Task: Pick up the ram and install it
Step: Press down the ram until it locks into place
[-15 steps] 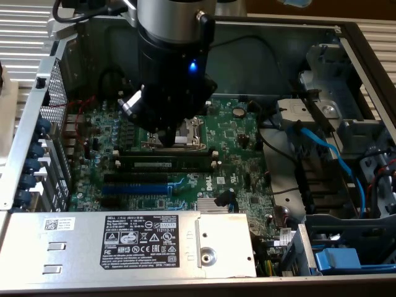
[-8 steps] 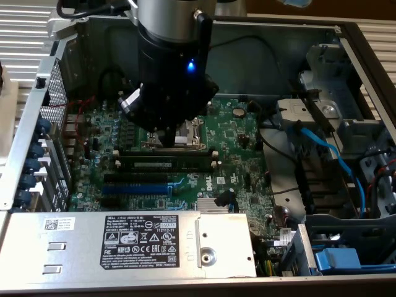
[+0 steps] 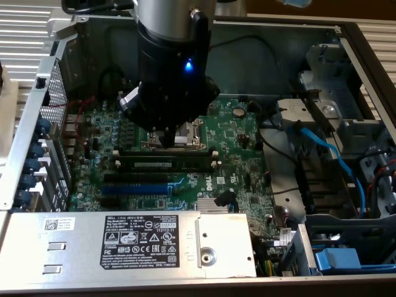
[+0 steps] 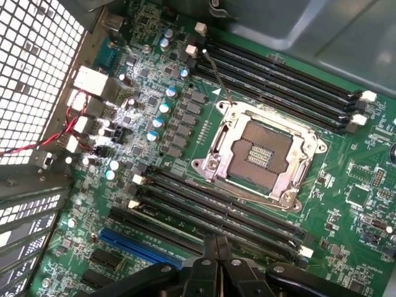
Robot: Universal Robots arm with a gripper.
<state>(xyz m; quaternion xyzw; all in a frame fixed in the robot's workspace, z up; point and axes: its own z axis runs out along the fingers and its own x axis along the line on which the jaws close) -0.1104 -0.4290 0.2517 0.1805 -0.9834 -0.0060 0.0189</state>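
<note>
The hand (image 4: 215,246) hangs above the motherboard (image 3: 238,133) inside the open computer case (image 3: 365,55), just over the CPU socket (image 4: 260,151) as seen in the exterior view. Its fingers (image 4: 207,247) are pressed together with nothing between them.

The ram (image 3: 164,164) lies seated along one of the black memory slots (image 4: 216,204) directly beside the CPU socket, on the side facing the blue expansion slot (image 3: 135,188). Its white label strip faces the blue slot. The stick lies level, with white latches at both ends of the slot bank.

A second bank of empty black slots (image 4: 278,74) runs along the opposite side of the CPU socket. The power supply (image 3: 124,241) sits beyond the blue expansion slot, further from the CPU socket.
</note>
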